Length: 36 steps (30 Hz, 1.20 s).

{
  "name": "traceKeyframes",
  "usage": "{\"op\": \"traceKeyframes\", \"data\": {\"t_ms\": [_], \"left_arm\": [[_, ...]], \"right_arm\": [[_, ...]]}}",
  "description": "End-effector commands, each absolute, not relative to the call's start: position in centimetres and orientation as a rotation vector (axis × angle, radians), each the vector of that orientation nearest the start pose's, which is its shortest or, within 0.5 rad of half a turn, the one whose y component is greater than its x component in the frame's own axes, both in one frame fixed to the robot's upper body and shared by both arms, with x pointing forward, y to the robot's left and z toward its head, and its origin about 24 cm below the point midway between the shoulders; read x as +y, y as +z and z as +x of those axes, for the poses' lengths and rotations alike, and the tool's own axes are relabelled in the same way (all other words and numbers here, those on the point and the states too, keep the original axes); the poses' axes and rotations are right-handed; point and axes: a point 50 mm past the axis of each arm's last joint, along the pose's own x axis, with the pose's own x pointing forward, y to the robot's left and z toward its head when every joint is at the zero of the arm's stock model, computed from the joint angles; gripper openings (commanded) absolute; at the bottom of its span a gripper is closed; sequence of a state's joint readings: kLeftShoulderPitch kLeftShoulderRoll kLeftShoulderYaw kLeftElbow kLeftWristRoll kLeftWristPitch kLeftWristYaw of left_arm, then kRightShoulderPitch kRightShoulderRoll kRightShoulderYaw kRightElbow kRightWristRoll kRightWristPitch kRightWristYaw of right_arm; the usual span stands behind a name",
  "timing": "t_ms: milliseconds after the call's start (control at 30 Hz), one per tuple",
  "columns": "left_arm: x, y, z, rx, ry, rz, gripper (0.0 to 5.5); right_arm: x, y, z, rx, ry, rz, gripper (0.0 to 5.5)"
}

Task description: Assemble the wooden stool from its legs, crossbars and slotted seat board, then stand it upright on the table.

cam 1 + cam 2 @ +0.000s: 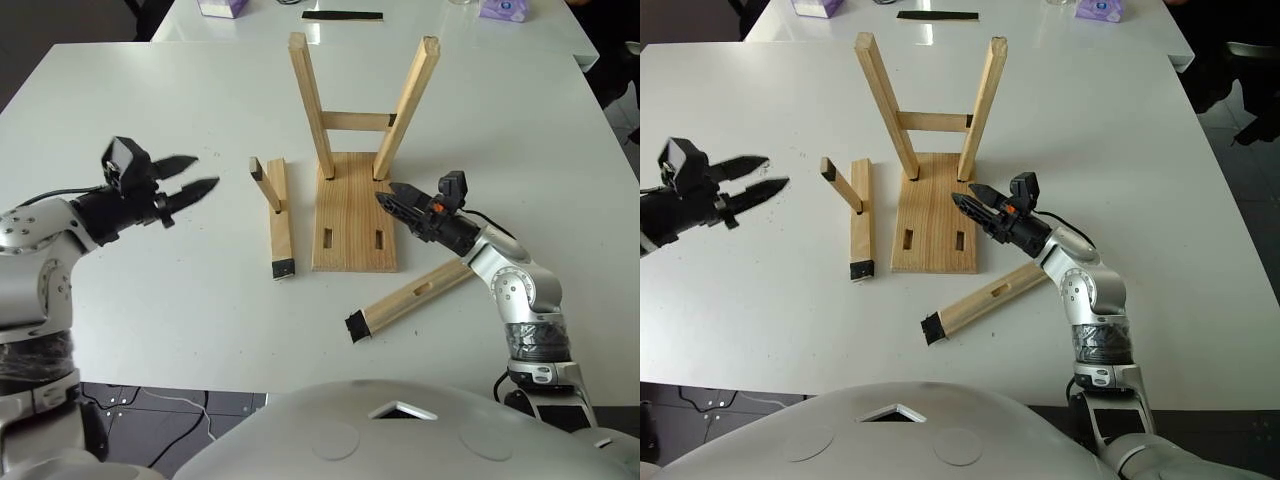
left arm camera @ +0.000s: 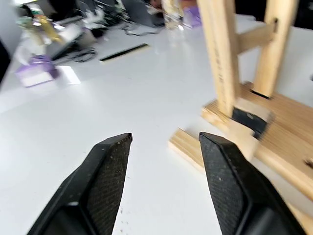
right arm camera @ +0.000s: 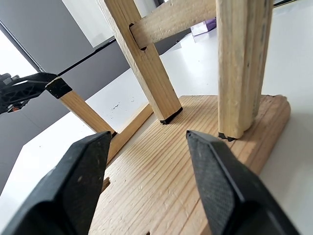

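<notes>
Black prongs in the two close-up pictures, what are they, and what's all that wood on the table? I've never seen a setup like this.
Those prongs are a humanoid robot's two end effectors, filmed from a camera on each wrist; the wider pictures come from its head. The left end effector and right end effector are open, holding nothing. On the table lies the seat board, two legs standing in it, joined by a crossbar. A third leg lies left of it, a fourth leg right of it, nearer the robot.
</notes>
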State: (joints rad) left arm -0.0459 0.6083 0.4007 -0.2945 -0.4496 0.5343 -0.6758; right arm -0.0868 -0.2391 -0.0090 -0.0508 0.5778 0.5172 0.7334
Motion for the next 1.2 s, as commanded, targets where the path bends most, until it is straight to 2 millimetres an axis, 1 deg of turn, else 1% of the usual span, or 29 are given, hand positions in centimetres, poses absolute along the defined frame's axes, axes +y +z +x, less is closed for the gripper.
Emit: {"op": "traceKeyframes", "data": {"t_ms": [33,100,167,267,367,467,633,700,767,867,933,1033,1100,1200], "left_arm": [[20.4,18.7,26.1,-0.302,-0.124,-0.198,2.57],[17.9,18.9,26.3,-0.326,-0.093,-0.248,2.57],[16.2,18.5,26.5,-0.305,-0.043,-0.319,2.57],[15.1,17.4,26.2,-0.249,-0.003,-0.319,2.57],[14.6,16.9,25.9,-0.22,0.004,-0.32,2.57],[14.4,17.5,26.3,-0.245,-0.014,-0.286,2.57],[15.2,19.3,27.0,-0.344,0.02,-0.23,2.57],[15.5,19.5,27.1,-0.355,0.035,-0.226,2.57],[15.8,19.2,27.1,-0.348,0.047,-0.23,2.57],[15.6,18.3,27.2,-0.312,0.045,-0.254,2.57],[15.5,16.7,27.4,-0.223,0.048,-0.256,2.57],[15.7,13.6,27.7,-0.027,0.084,-0.272,2.57],[15.4,12.4,27.6,0.048,0.064,-0.281,2.57],[15.0,11.5,27.6,0.114,0.052,-0.29,2.57]], "right_arm": [[-14.3,5.4,25.2,0.266,0.847,0.436,2.83],[-14.0,5.6,25.7,0.266,0.865,0.424,2.83],[-13.9,5.9,26.3,0.254,0.862,0.421,2.83],[-13.7,6.1,26.9,0.239,0.85,0.421,2.83],[-13.6,6.0,27.0,0.23,0.836,0.424,2.83],[-13.8,5.9,27.0,0.222,0.813,0.431,2.83],[-13.6,6.1,27.1,0.195,0.797,0.436,2.83],[-13.5,6.1,27.1,0.193,0.804,0.437,2.83],[-13.3,5.9,27.0,0.198,0.81,0.433,2.83],[-13.3,5.7,27.0,0.208,0.811,0.429,2.83],[-13.3,5.6,27.1,0.215,0.809,0.424,2.83],[-13.3,5.4,27.3,0.225,0.805,0.417,2.83],[-13.3,5.3,27.4,0.233,0.802,0.412,2.83],[-13.2,5.2,27.3,0.241,0.804,0.408,2.83]]}}
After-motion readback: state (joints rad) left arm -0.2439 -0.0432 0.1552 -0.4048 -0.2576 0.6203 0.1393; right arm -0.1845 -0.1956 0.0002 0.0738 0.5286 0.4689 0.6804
